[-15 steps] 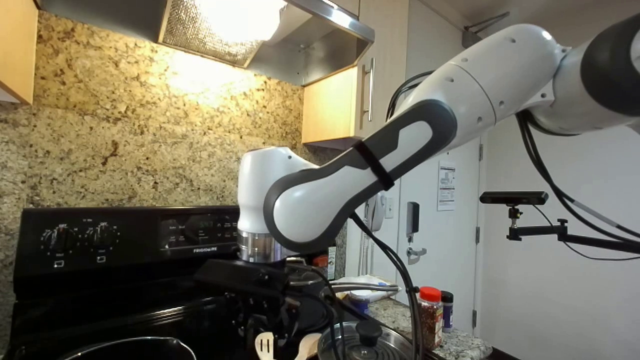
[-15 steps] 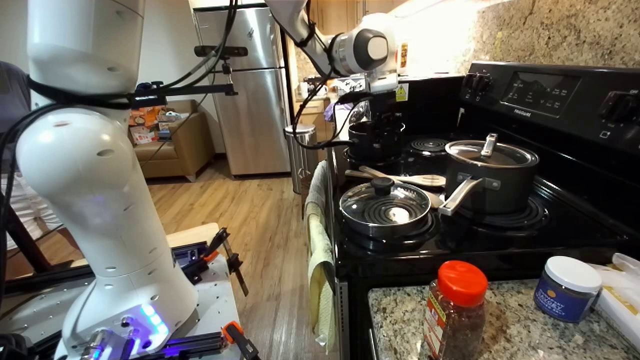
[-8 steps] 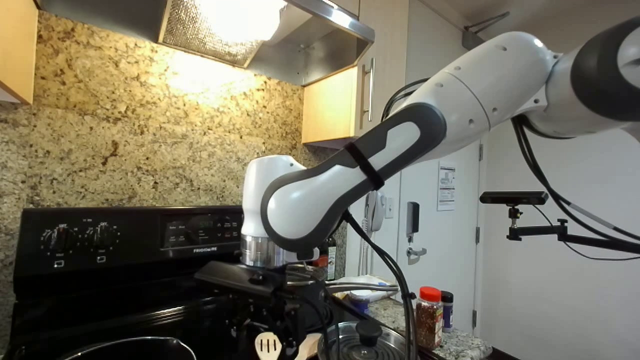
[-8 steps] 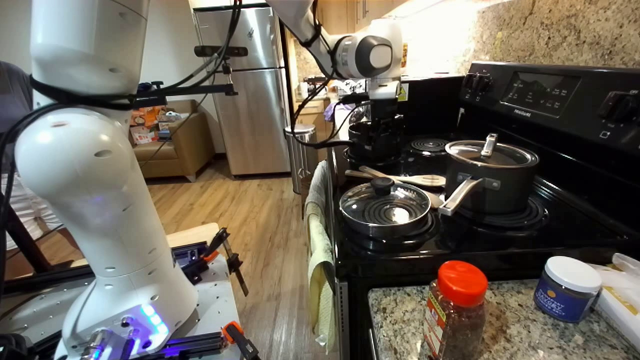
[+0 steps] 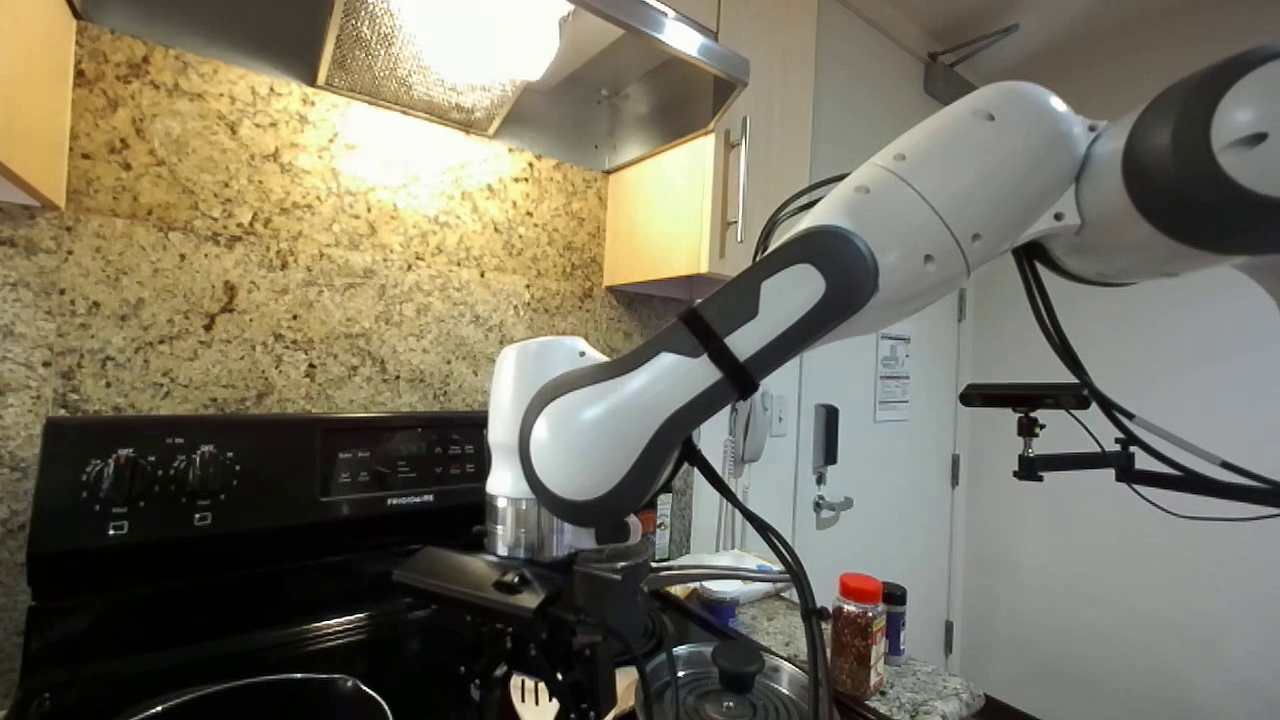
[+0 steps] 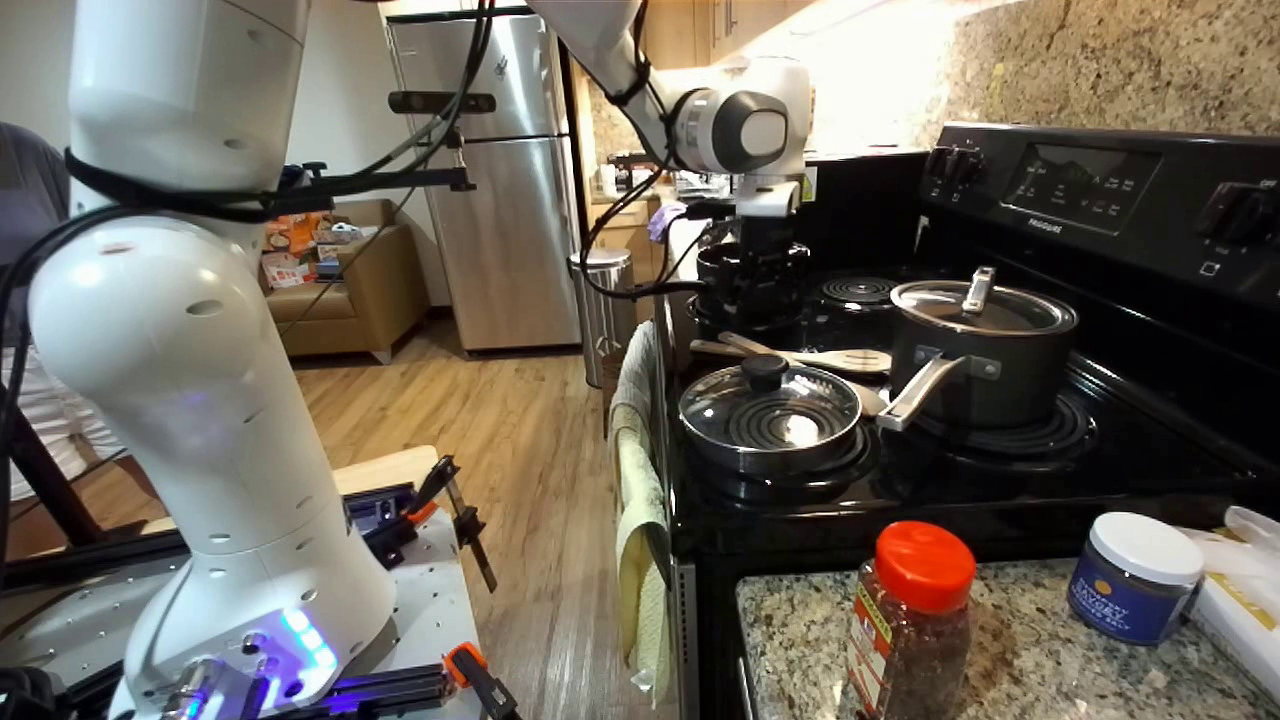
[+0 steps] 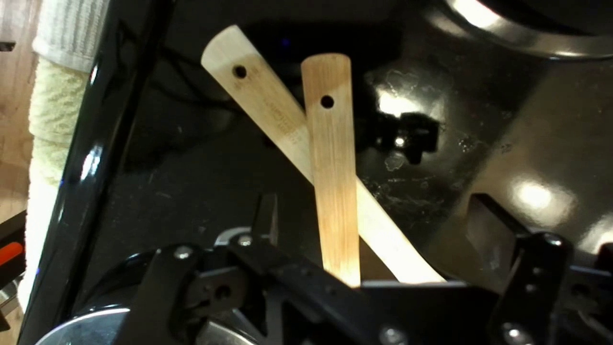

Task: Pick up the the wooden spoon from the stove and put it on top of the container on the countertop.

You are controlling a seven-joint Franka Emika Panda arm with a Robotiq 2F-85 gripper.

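Note:
On the black stove [image 6: 1160, 450] two wooden utensils lie crossed, a slotted turner [image 6: 862, 360] and the wooden spoon [image 6: 870, 400], whose bowl is partly hidden by a lid. Their handles cross in the wrist view; the upper handle [image 7: 335, 167] appears to be the spoon's, the paler handle [image 7: 278, 120] the turner's. My gripper [image 7: 380, 220] stands open above them, both handles showing between its parted fingers, nothing held. In an exterior view the gripper [image 6: 762, 295] is just above the handle ends. Which countertop item is the container I cannot tell.
A glass-lidded pan [image 6: 770, 425] and a tall lidded pot [image 6: 985, 370] flank the utensils. Another pot [image 6: 715, 265] stands behind the gripper. The countertop [image 6: 800, 620] carries a red-capped jar [image 6: 915, 620], a blue jar [image 6: 1135, 580] and a white box [image 6: 1245, 630]. A towel [image 6: 640, 530] hangs in front.
The arm has come down toward the stove over the last second, bringing the gripper lower over the handles. The utensils, pan and pots have not moved.

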